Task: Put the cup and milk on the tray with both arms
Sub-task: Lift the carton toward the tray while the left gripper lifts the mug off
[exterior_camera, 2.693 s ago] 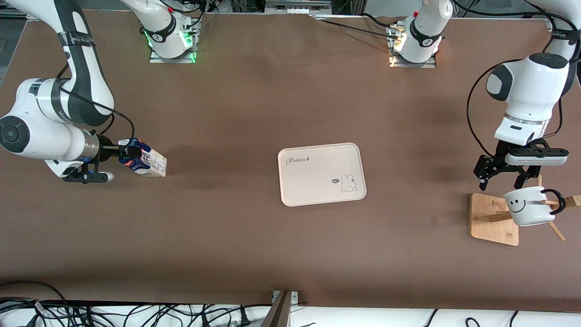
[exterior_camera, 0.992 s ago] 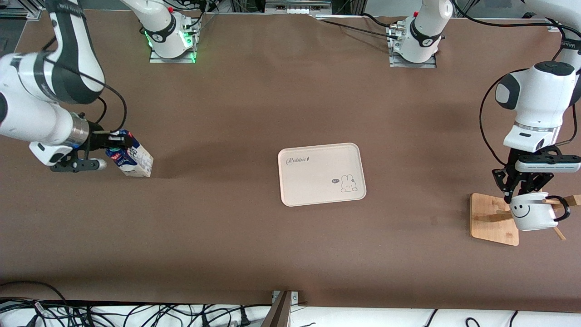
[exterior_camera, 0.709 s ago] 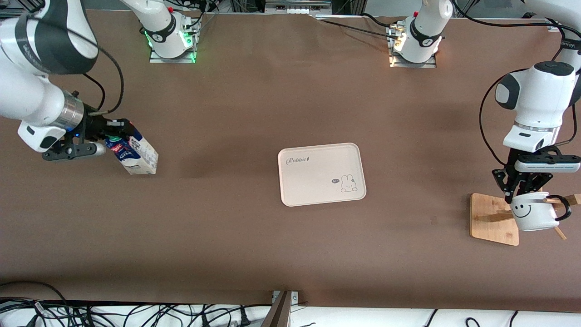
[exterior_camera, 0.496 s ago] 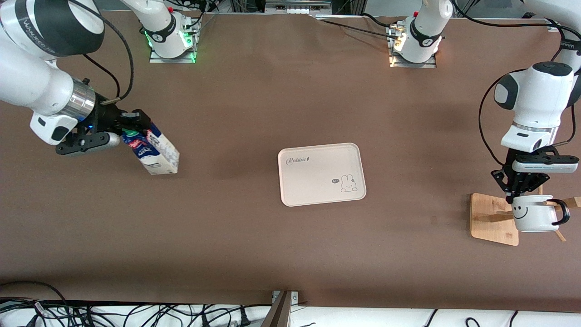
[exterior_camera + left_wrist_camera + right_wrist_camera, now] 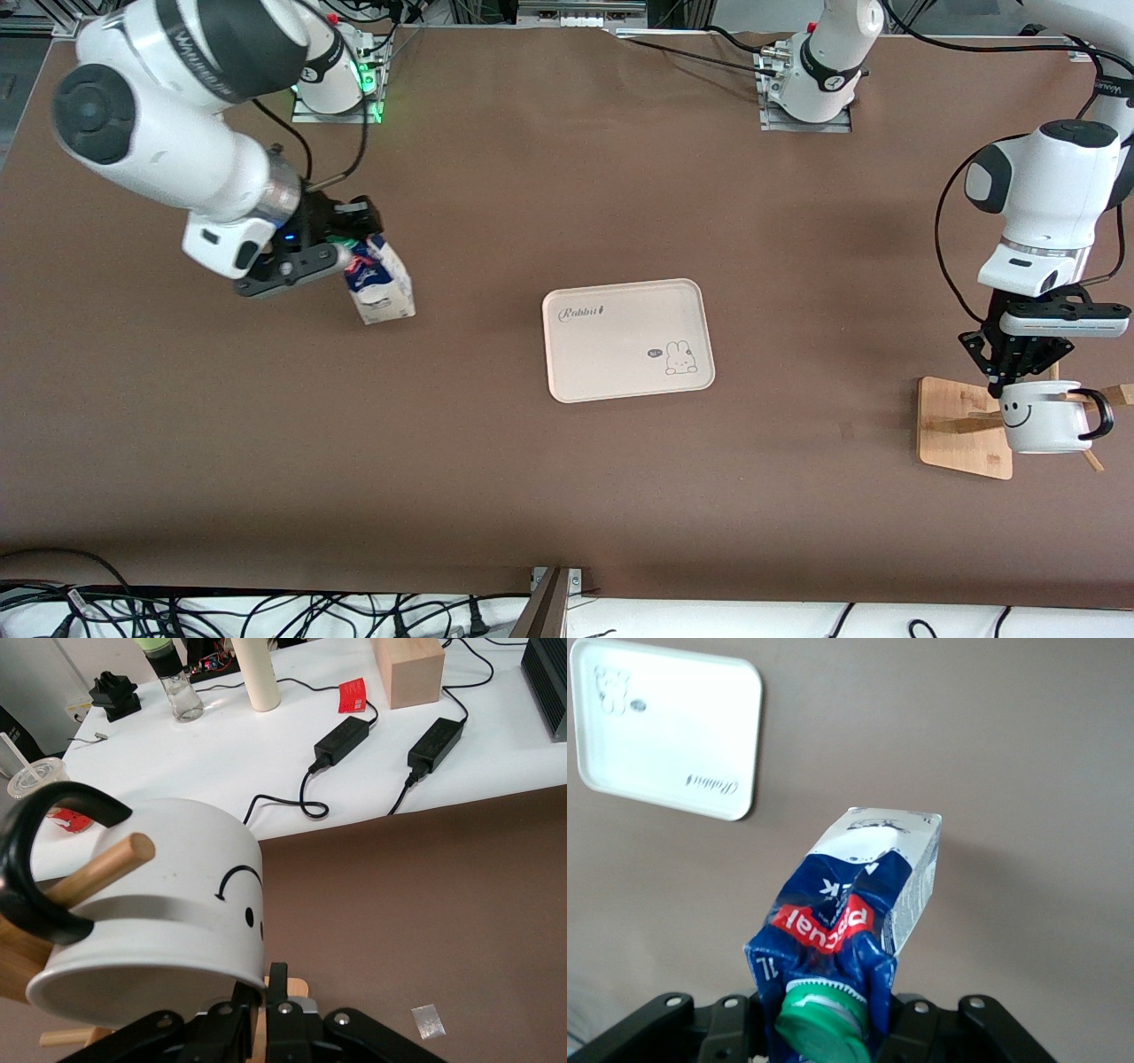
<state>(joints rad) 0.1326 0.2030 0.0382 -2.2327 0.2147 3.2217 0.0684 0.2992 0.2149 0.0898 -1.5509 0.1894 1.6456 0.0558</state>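
Note:
The milk (image 5: 381, 285), a dark-blue and white carton with a green cap (image 5: 822, 1017), hangs tilted in my right gripper (image 5: 353, 246), which is shut on its crumpled top. It is in the air over bare table, between the right arm's end and the tray (image 5: 620, 390). The cream tray also shows in the right wrist view (image 5: 602, 784). The cup (image 5: 1045, 427), white with a smiley face, hangs by its black handle (image 5: 31, 864) on a wooden peg (image 5: 102, 870). My left gripper (image 5: 1008, 379) is shut on the cup's rim (image 5: 142, 979), one finger inside and one outside.
The wooden rack base (image 5: 952, 443) lies under the cup at the left arm's end. Cables (image 5: 266, 616) run along the table's front edge. A white bench with power adapters (image 5: 344, 737) and a wooden block (image 5: 407, 669) stands past the table edge.
My right arm has lifted the milk and carried it toward the tray. My left gripper has closed on the cup's rim, and the cup now sits more level on its peg.

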